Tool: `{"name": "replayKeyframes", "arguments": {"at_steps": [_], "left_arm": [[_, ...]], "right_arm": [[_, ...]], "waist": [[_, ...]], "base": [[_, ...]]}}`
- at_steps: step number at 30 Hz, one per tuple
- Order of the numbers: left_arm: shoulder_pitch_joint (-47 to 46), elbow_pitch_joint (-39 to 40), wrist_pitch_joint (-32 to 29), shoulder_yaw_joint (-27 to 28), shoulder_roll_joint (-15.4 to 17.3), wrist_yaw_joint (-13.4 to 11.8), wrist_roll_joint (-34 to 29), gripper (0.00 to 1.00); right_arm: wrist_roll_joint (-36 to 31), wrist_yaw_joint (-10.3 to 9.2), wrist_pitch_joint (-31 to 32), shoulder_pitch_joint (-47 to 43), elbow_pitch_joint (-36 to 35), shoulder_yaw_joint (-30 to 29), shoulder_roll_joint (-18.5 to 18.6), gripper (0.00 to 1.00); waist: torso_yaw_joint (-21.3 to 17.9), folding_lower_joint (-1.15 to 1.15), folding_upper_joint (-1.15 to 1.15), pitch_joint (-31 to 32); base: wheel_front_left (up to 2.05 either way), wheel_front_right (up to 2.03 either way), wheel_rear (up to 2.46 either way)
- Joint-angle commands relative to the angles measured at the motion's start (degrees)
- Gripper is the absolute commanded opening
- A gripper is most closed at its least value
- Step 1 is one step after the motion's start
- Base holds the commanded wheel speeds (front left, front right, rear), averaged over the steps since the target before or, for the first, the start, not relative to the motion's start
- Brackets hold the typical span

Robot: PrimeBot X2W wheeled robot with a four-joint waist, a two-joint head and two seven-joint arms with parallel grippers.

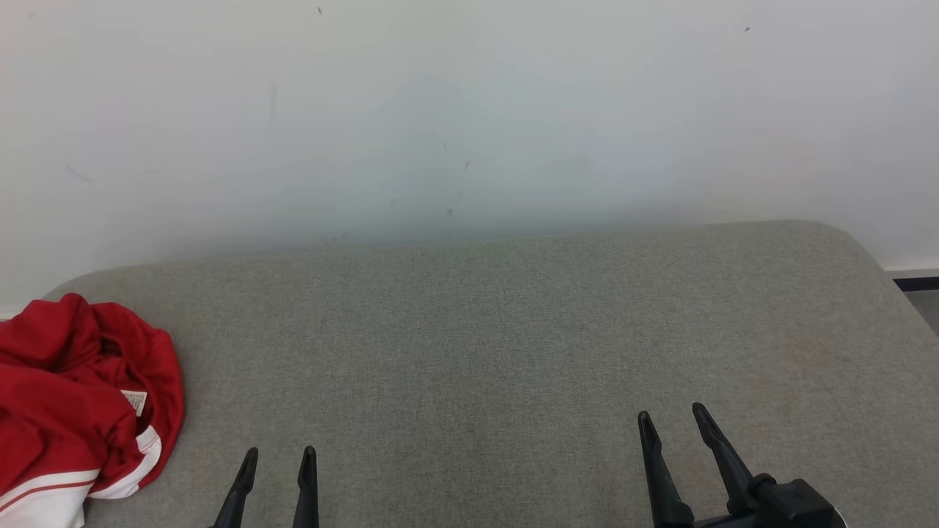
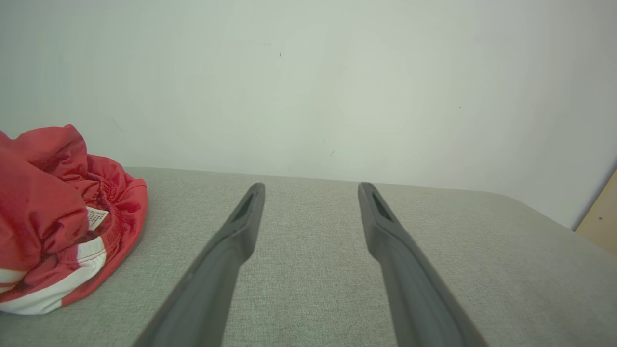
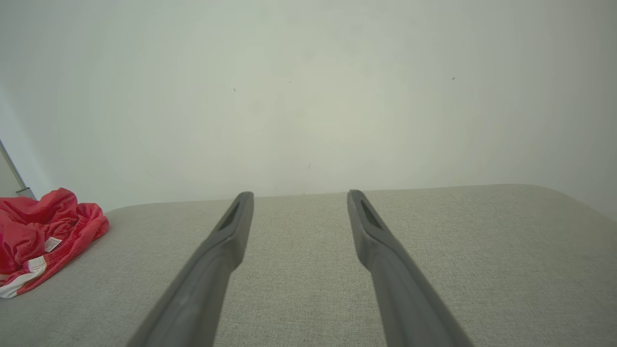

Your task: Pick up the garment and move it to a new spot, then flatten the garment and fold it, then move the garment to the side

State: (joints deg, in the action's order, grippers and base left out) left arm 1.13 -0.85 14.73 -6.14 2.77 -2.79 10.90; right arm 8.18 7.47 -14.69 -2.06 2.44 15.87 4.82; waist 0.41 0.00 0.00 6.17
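The garment (image 1: pixel 70 400) is a crumpled red piece with white trim and a small white label, lying bunched at the left end of the grey fabric surface (image 1: pixel 513 330). It appears again at the left of the left wrist view, garment (image 2: pixel 58 217), and small at the far left of the right wrist view, garment (image 3: pixel 41 236). My left gripper (image 1: pixel 280 463) is open near the front edge, just right of the garment and apart from it. My right gripper (image 1: pixel 673 419) is open at the lower right, with nothing between its fingers. Both pairs of fingers (image 2: pixel 241 226) (image 3: pixel 231 231) hover over bare fabric.
A pale wall (image 1: pixel 469 110) rises directly behind the grey surface. The surface's right end rounds off, with a dark skirting strip (image 1: pixel 917 282) beyond it. A light wooden panel edge (image 2: pixel 602 217) stands at the far right of the left wrist view.
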Motion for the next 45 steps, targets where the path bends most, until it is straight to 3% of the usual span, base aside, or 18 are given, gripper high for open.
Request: {"name": "replayKeyframes", "arguments": {"at_steps": [1,21,45], "left_arm": [[0.8,0.0,0.5,-0.1,0.2,-0.2,-1.3,1.0],[0.2,-0.2,0.5,0.0,0.2,-2.8,-4.3,1.0],[-0.7,-1.0,0.5,-0.2,0.2,-3.1,-5.5,1.0]], "right_arm": [[-1.2,0.03,-0.6,-0.9,-0.1,0.1,-0.1,1.0],[-1.4,0.03,-0.5,-0.3,1.2,-0.5,-0.8,1.0],[-1.5,0.03,-0.5,-0.2,0.9,-0.2,-1.0,1.0]], "waist": [[0.0,0.0,0.0,0.0],[0.2,0.0,0.0,-0.4],[3.2,0.0,0.0,-0.8]], "base": [[0.0,0.0,0.0],[0.0,0.0,0.0],[0.0,0.0,0.0]]}}
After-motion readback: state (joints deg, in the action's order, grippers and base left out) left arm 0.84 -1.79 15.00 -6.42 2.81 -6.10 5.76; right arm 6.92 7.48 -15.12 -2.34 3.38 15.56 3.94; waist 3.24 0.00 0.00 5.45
